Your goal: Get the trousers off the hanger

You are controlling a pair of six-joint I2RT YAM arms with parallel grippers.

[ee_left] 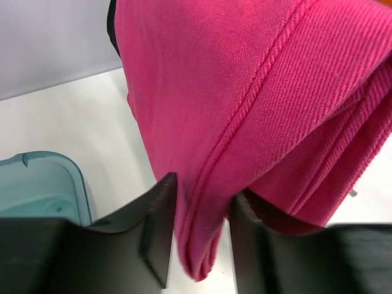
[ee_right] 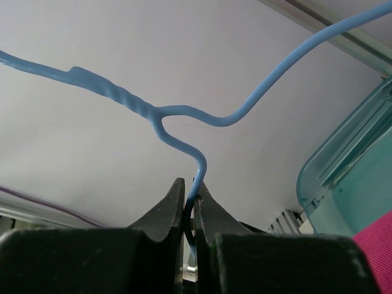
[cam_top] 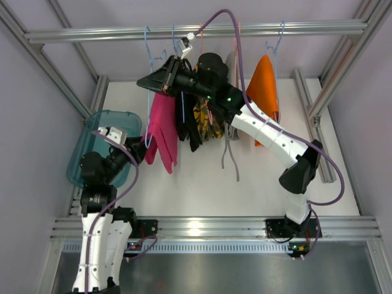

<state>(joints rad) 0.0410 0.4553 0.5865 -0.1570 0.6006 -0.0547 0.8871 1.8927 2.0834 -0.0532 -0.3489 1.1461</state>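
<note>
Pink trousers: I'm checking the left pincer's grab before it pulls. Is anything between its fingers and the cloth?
Nothing visible. The pink trousers' lower fold hangs directly between the left pincer's fingers; whether they clamp it is unclear. The teal bin sits off to the left, and the black trousers hang further right.

Top view: you look down from above and behind, arm bases at 6 o'clock, whole counter (cam_top: 275, 184) seen from afar. Left wrist: tight behind left claw (ee_left: 202, 190), facing pink trousers (ee_left: 245, 92). Right wrist: tight, tilted upward past right claw (ee_right: 188, 190) to blue hanger (ee_right: 184, 116). All three views share teal bin (cam_top: 92, 153), at 9 o'clock in top view.
</note>
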